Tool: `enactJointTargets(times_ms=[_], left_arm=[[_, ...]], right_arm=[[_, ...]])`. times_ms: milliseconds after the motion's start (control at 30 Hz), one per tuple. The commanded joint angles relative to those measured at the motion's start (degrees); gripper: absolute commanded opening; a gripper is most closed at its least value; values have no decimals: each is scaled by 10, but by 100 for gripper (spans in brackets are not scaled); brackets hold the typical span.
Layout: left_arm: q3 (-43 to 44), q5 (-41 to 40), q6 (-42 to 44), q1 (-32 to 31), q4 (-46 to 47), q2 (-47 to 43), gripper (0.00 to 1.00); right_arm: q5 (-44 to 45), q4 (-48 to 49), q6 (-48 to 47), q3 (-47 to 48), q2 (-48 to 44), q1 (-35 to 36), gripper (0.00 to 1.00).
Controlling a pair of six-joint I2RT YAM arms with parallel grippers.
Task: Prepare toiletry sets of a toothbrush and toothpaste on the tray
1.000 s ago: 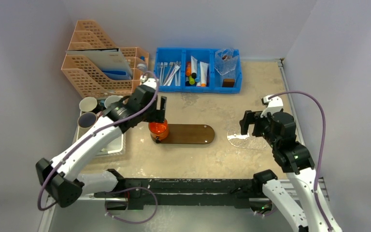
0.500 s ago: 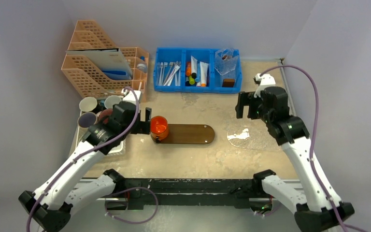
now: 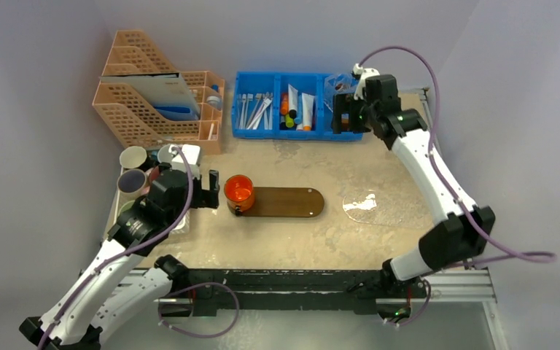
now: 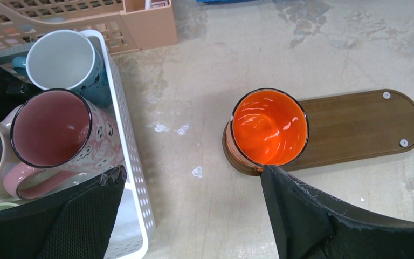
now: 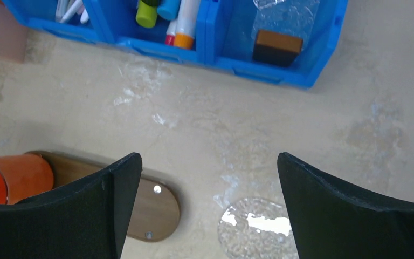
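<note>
Fetch step, I judge. My right claw [image 3: 344,114] spread, empty, at blue bin [image 3: 299,133] right end. Toothbrushes [image 3: 257,111], tubes [image 3: 292,95] inside bin; none on tray [image 3: 292,203]. Left claw [image 4: 191,216] spread beside orange cup [image 3: 239,192]. Next: shift left, pinch toothbrush.

An orange cup [image 3: 239,191] blocks the tray's [image 3: 292,202] left end; the rest is reachable from above.

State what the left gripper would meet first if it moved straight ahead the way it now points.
Probably the orange cup at the left end of the wooden tray; the left gripper points at it, though height is unclear.
</note>
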Motion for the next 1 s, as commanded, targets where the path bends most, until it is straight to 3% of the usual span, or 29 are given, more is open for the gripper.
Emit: enactJointTargets(times_ms=[0, 600, 967], left_arm=[[-5, -8, 14, 3, 32, -13, 95], [-11, -30, 39, 4, 41, -7, 94], [-14, -38, 46, 4, 43, 8, 93]], right_arm=[[-33, 28, -23, 91, 63, -7, 98], [-108, 5, -84, 368, 330, -52, 79], [-99, 2, -140, 458, 423, -53, 75]])
